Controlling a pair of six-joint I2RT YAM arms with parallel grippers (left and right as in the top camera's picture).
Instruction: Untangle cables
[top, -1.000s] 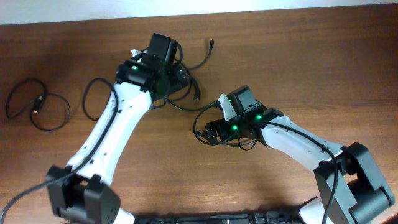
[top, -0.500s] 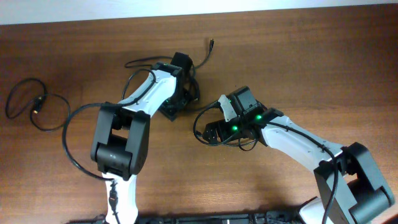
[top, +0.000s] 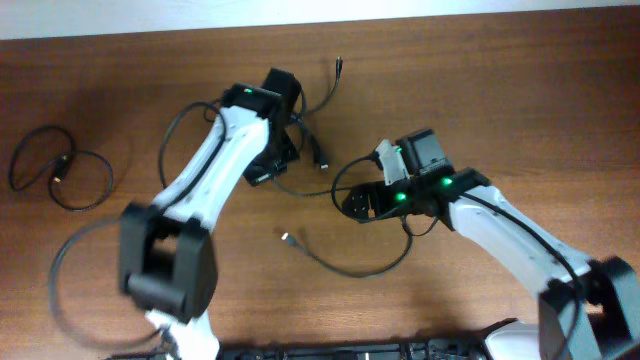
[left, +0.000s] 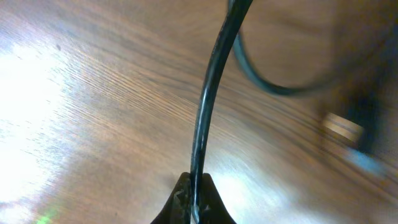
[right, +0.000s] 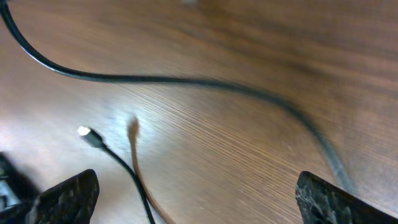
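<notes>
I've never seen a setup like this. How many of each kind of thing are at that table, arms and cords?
robot arms: 2
thin black cables: 3
Total: 5

Seen from above, one coiled cable (top: 60, 170) lies alone at nine o'clock on the tabletop (top: 520, 110), well apart from everything else. Toward twelve o'clock lie the tangled cables (top: 305, 135). The left end effector (top: 270, 165) is at their eight o'clock, with one strand between its fingertips. The right end effector (top: 362, 205) sits near the tangle, at its four o'clock. A loose plug end (top: 286, 238) lies at that end effector's eight o'clock, and its cord curves round beneath the right arm.
</notes>
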